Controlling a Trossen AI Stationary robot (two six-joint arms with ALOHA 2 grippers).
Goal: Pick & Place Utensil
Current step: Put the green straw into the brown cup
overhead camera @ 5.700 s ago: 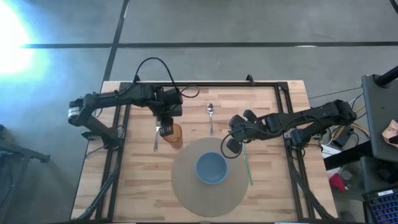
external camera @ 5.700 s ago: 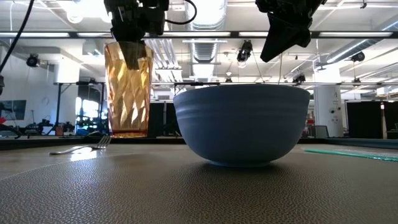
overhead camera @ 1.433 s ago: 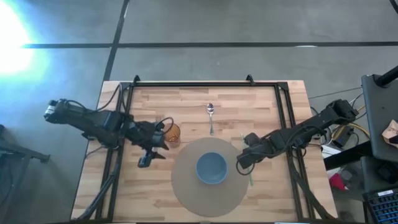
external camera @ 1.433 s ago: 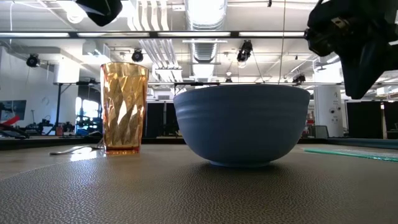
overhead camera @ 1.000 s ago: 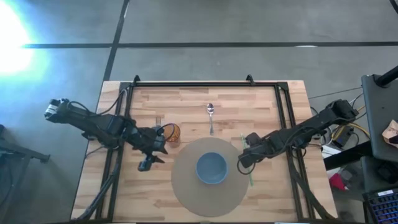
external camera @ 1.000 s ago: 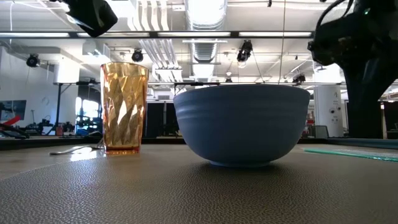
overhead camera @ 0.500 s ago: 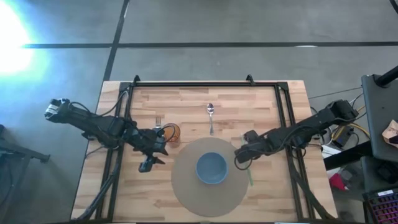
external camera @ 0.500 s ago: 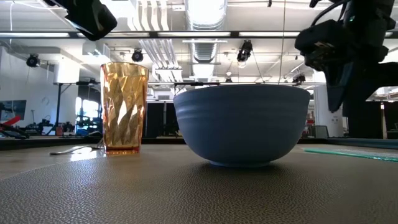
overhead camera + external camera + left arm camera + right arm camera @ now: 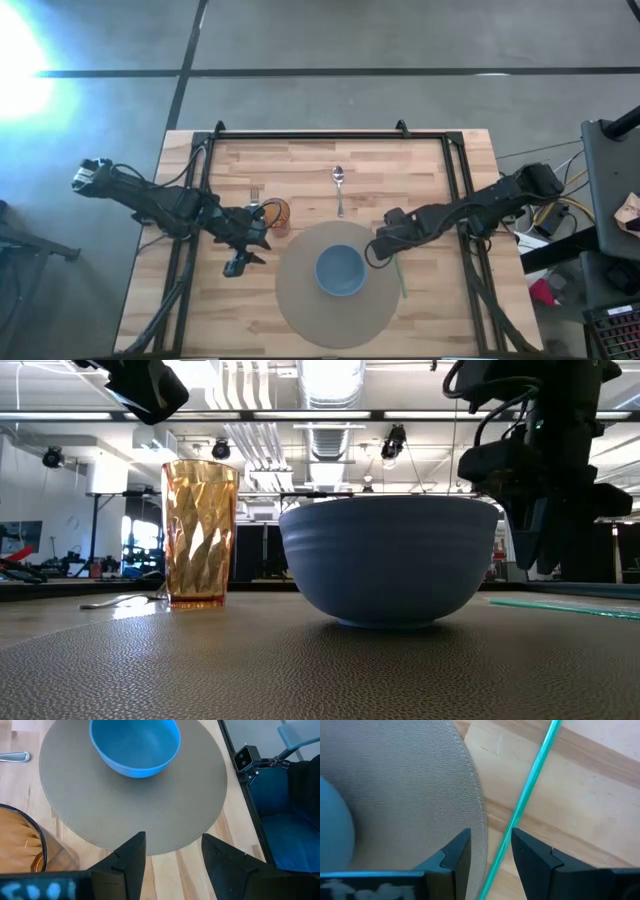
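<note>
right gripper (image 9: 490, 852) has slid toward the bowl (image 9: 340, 270), fingers parted around the green straw (image 9: 520, 815), not yet clamped; we judge the pick imminent. left gripper (image 9: 172, 852) waits wide, empty.

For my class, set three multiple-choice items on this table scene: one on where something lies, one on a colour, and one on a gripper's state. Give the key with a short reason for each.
1. Where does the spoon lie?
A. inside the bowl
B. on the bare wood beyond the mat
C. in the amber glass

2. What colour is the bowl?
A. blue
B. red
C. white

3. How is the right gripper?
A. shut on the spoon
B. shut on the glass
C. open, with the green straw between its fingers

Key: 1 B, the high view shows it on the table, clear of the round mat. 2 A, every view shows it blue. 3 C, the right wrist view shows the green straw running through the gap, ungripped.
</note>
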